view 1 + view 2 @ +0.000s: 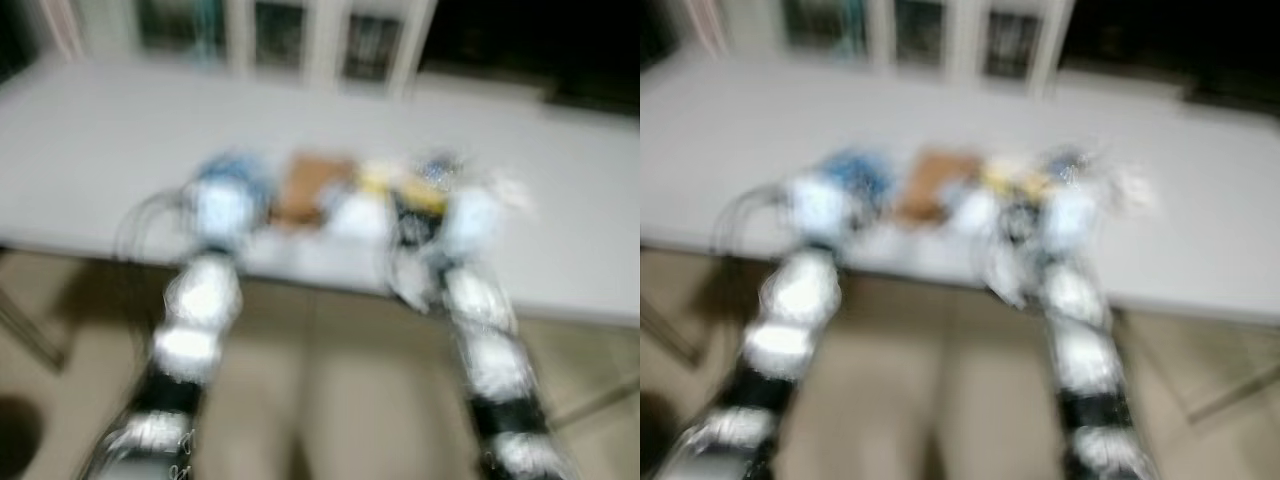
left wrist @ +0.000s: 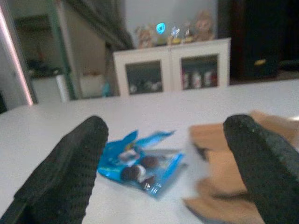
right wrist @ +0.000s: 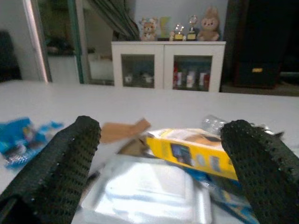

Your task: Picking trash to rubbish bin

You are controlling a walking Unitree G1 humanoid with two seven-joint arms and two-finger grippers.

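Trash lies in a row near the front edge of a white table point(image 1: 560, 180); the eye views are blurred. A blue cookie wrapper point(image 2: 142, 161) lies on the table ahead of the spread fingers of my left gripper point(image 2: 163, 154), which is open. Beside it lies brown paper point(image 2: 224, 163). My right gripper point(image 3: 159, 158) is open, and ahead of it lie a white plastic tray point(image 3: 149, 193), a yellow box point(image 3: 191, 149) and clear plastic point(image 3: 215, 123). In the eye views the blue wrapper point(image 1: 235, 170) and brown paper point(image 1: 310, 185) lie just beyond both arms.
A white cabinet point(image 3: 166, 65) with glass doors and toy figures on top stands behind the table. Beige floor point(image 1: 330, 400) lies under the table's front edge. A dark round shape point(image 1: 15, 435) sits on the floor at lower left.
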